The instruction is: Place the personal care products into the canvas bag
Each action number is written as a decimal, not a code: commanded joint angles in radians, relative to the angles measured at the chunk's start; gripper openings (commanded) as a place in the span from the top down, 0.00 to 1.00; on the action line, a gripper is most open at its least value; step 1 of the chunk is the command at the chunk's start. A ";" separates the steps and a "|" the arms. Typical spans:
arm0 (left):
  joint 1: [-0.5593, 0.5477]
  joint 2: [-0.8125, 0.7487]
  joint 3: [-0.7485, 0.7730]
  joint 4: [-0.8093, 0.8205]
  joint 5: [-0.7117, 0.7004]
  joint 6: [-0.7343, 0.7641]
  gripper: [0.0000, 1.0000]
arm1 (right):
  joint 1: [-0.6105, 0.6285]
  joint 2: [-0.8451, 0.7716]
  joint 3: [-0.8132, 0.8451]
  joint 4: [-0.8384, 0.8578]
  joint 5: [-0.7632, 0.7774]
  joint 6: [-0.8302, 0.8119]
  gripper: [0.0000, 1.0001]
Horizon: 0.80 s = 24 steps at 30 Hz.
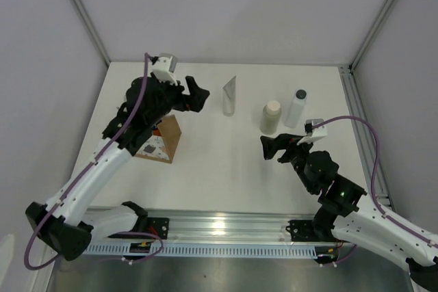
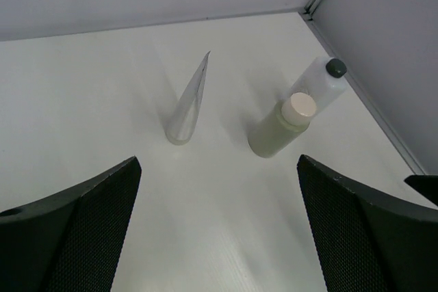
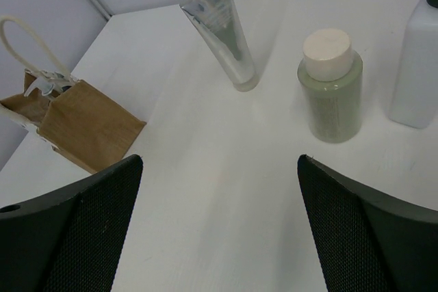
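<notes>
Two open, empty: L pincer (image 1: 198,95), R pincer (image 1: 267,148); bag (image 1: 166,141) partly hidden under L arm (image 1: 102,164).

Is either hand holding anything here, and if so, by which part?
Nothing is held: the left hand and the right hand are both open and empty.

The white table (image 1: 219,162) carries canvas bag (image 1: 163,143), upright squeeze tube (image 1: 229,97), cream-capped bottle (image 1: 271,117) and dark-capped bottle (image 1: 295,109).
</notes>
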 commanded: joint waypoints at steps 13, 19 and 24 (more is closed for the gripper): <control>-0.030 0.567 0.293 0.058 -0.093 0.102 0.02 | -0.002 -0.022 0.061 -0.027 0.047 -0.018 0.01; -0.030 0.716 0.469 0.017 -0.092 0.137 0.05 | -0.003 -0.012 0.064 -0.028 0.056 -0.023 0.01; -0.032 0.832 0.583 -0.005 -0.083 0.168 0.09 | -0.002 -0.012 0.070 -0.037 0.048 -0.018 0.01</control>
